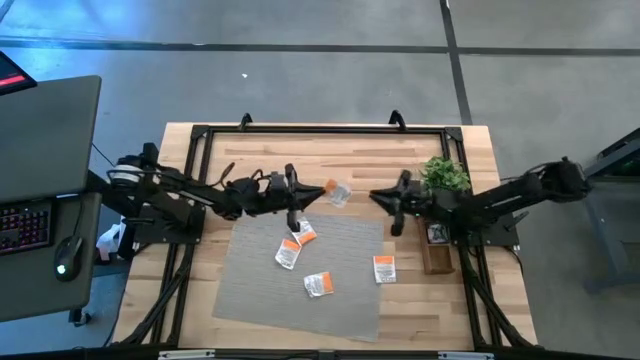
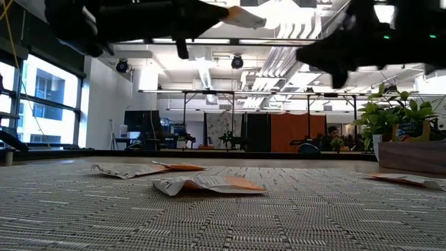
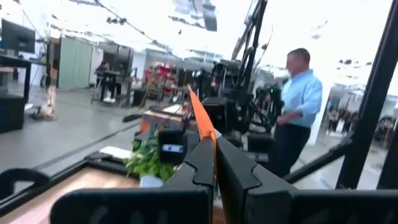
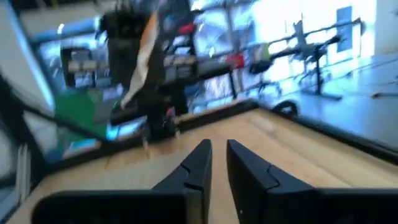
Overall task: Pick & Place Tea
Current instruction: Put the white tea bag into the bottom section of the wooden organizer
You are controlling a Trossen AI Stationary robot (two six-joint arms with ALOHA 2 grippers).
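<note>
**A:** Start big. What is laid out, and which step is this?

**B:** A wooden table (image 1: pixel 470 310) with a grey mat (image 1: pixel 340 300) on it. Both arms reach in over the far edge of the mat. The left gripper (image 1: pixel 318 190) is clamped on one tea sachet (image 1: pixel 338 192) and holds it up off the table. The right gripper (image 1: pixel 378 196) faces it from just beside, tips near the sachet but apart from it. I judge this to be a hand-over in mid-air, one sachet picked and not yet placed.

**A:** And the right gripper's fingers?

**B:** Its own wrist view shows them parted by a narrow gap with nothing between.

**A:** So what does the next move call for?

**B:** Probably the right gripper closes in on the free edge of the sachet and pinches it before the left lets go. The sachet is thin and floppy, so the tips must line up with its edge.

**A:** Where would it go then?

**B:** I can't tell for sure. A potted plant (image 1: pixel 445 174) and a narrow wooden tray (image 1: pixel 437 258) sit under the right arm; the tray seems a likely spot.

**A:** The rest of the tea?

**B:** Four loose sachets (image 1: pixel 319 284) lie flat, three on the mat and one across its right edge.

**A:** What does one view give that another doesn't?

**B:** The left wrist view shows the held sachet edge-on, squeezed between the fingers, which the high view can't confirm. The low view shows it well clear of the mat. Only the high view counts the loose ones.
</note>
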